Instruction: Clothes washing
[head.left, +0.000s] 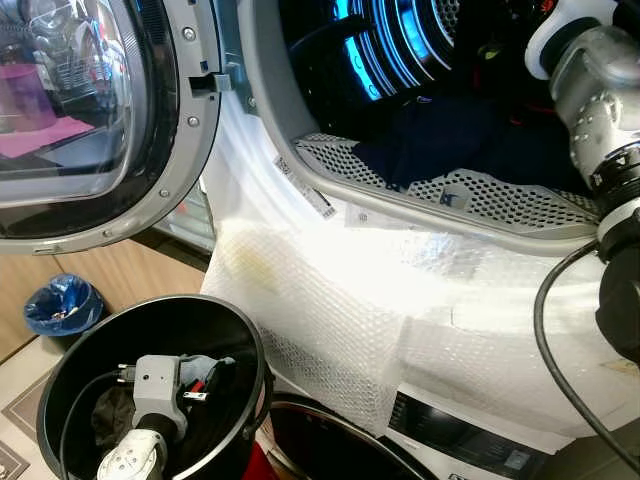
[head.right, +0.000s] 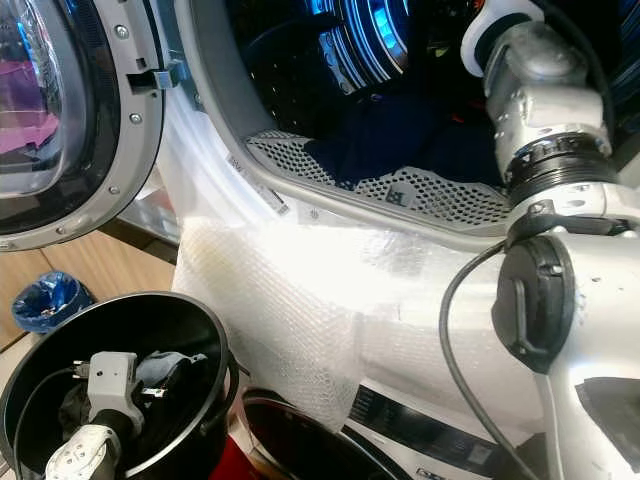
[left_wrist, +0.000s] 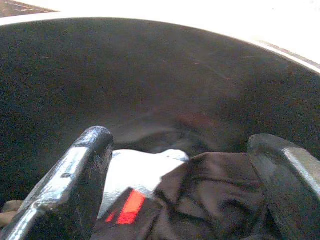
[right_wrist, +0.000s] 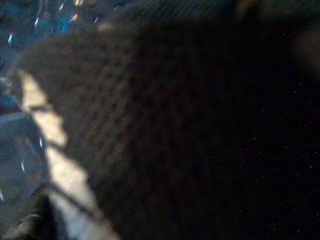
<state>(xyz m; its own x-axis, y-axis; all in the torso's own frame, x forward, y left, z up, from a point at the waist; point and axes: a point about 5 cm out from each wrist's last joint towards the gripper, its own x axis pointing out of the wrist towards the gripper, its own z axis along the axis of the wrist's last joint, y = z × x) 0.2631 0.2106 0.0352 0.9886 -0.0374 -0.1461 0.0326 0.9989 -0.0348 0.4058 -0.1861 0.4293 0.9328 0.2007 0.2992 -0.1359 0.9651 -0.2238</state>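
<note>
Some dark clothes (head.left: 440, 140) already lie in the round washer drum (head.left: 400, 60) where the right arm reaches, its fingers hidden, while more dark laundry (left_wrist: 210, 190) waits in the black bucket (head.left: 230, 330) between the left gripper's (left_wrist: 180, 185) spread, empty fingers.

No readable text (labels blurred).
</note>
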